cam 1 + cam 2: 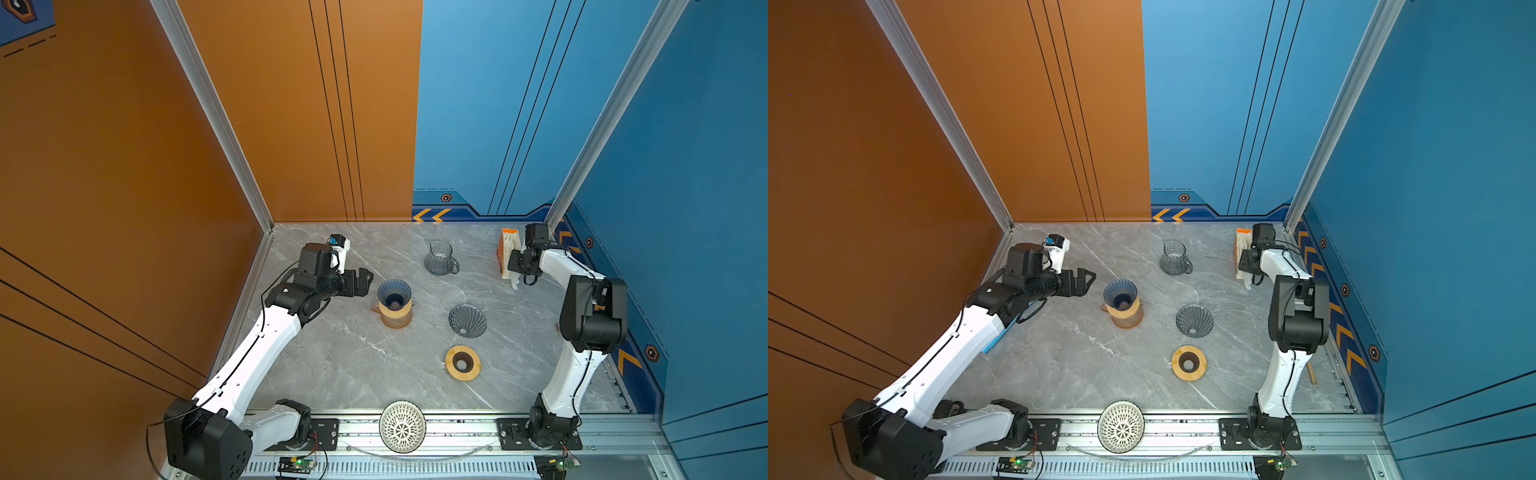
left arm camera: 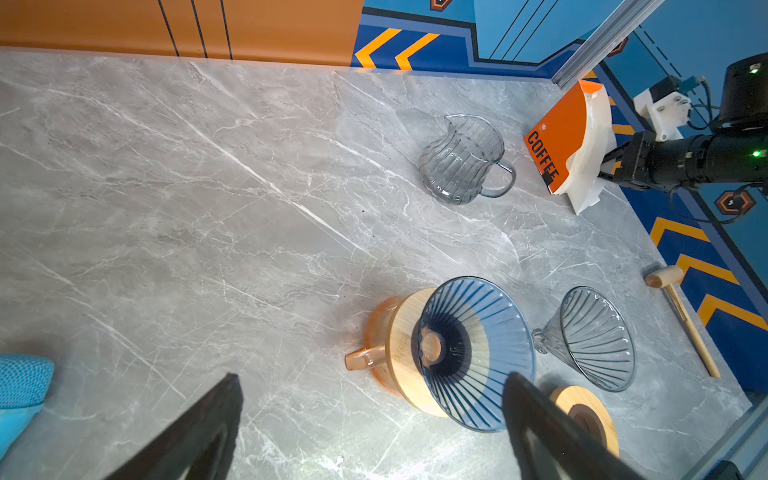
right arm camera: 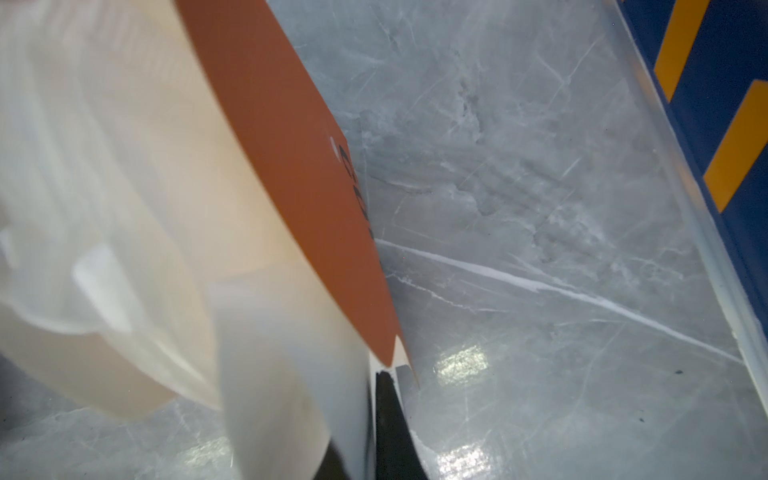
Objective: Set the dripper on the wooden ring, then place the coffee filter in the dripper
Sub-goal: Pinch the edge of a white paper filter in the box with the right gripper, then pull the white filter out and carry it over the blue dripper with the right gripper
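While the left tool (image 1: 365, 281) hangs with its jaws spread wide and nothing between them, the action is over at 2 o'clock on the grey marble tabletop (image 1: 332, 365)! There the right tool (image 1: 514, 266) is clamped tight on a white paper coffee filter (image 2: 587, 195). In the left wrist view that sheet hangs partly out of the orange cardboard packet marked COFFEE (image 2: 557, 137). Whether its lower corner touches the marble, I can't tell. The packet stands on edge, tilted, right in the far corner. From the right wrist view the filter fills the frame up close and runs down beside a dark finger (image 3: 388, 419), with the packet's orange face just behind it.

Now the target: the blue ribbed glass dripper (image 1: 394, 293) sits upright in a pale wooden collar (image 2: 399, 332) on an amber glass carafe (image 1: 397, 322). That's about 10 o'clock from the middle, well apart from the filter. The left tool waits just at its 9 o'clock, not touching.

Elsewhere, a grey ribbed glass pitcher (image 1: 440, 257) stands at 12 o'clock and a grey ribbed glass cone (image 1: 467, 320) stands upright near the middle. A round wooden ring (image 1: 462, 363) lies at the cone's 6 o'clock. A white lattice bowl (image 1: 402, 426) rests on the metal rail (image 1: 457, 428) at 6 o'clock.
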You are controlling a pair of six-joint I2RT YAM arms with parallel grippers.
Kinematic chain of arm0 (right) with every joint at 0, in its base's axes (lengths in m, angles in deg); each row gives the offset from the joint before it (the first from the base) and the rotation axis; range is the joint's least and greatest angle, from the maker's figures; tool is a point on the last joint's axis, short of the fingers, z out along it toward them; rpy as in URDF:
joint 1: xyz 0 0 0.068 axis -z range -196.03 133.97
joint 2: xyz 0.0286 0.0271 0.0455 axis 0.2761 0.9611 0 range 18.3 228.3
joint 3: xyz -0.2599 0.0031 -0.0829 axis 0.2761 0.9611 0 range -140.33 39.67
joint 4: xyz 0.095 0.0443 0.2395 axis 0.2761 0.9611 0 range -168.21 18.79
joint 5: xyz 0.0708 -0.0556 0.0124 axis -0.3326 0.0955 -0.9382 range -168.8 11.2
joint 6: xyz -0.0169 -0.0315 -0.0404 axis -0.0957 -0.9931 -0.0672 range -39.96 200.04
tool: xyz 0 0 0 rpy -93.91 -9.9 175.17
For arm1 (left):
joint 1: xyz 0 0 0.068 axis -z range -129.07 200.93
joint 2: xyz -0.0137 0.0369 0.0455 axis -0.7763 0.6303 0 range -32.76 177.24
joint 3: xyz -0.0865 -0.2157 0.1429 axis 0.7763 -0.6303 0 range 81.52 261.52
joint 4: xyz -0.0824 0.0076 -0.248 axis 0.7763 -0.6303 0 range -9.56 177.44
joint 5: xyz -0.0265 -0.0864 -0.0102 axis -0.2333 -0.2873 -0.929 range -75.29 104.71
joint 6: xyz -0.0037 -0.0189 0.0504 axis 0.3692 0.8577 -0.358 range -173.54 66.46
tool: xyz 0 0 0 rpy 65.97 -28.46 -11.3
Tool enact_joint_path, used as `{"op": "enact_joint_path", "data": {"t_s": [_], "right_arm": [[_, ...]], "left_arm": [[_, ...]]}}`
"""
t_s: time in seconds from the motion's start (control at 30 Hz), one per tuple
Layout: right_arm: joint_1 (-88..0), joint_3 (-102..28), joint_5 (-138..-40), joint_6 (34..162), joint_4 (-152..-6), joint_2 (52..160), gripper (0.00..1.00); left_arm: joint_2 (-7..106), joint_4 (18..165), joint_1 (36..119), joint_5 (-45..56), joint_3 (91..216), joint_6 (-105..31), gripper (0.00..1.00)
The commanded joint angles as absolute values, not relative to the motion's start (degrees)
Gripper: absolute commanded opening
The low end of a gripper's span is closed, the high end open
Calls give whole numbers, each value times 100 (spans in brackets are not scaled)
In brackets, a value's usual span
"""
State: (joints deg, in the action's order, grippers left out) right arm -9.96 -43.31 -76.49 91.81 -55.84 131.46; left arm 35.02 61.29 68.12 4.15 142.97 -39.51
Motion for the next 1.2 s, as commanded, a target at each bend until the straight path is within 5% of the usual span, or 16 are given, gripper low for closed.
{"op": "enact_joint_path", "data": {"t_s": [0.0, 1.17], "right_arm": [[-961, -4366, -7544, 9189, -5715, 13075, 0], [-1542, -4082, -9087, 9210, -3542, 9934, 0]], "left_arm": [[3469, 6022, 6767, 320, 14383, -3895, 98], [3345, 6030, 6799, 31, 14504, -3990, 98]]}}
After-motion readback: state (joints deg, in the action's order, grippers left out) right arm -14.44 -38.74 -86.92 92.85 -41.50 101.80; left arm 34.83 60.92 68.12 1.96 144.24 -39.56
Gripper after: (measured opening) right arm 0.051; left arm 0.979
